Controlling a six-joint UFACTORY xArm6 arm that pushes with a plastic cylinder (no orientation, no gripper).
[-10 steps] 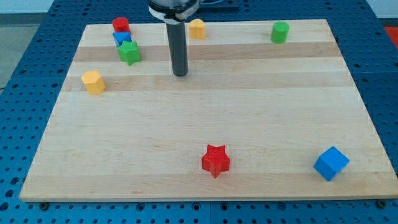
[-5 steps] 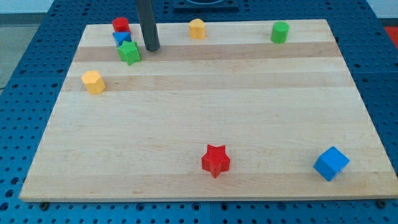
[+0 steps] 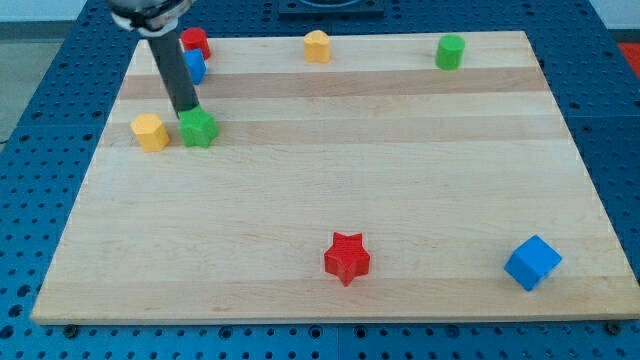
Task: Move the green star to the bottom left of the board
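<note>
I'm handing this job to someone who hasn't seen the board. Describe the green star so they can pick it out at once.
Start at the wooden board and look to its upper left part, where the dark rod comes down. The green star sits right at my tip, just right of a yellow block. The only other green piece is a cylinder at the view's top right.

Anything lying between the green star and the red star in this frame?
No. In the camera view, the board between the green star and the red star is bare wood; my tip sits at the green star's top edge.

Wooden board point(image 3: 330, 180) with eight small coloured blocks, blue pegboard point(image 3: 40, 150) beneath.
</note>
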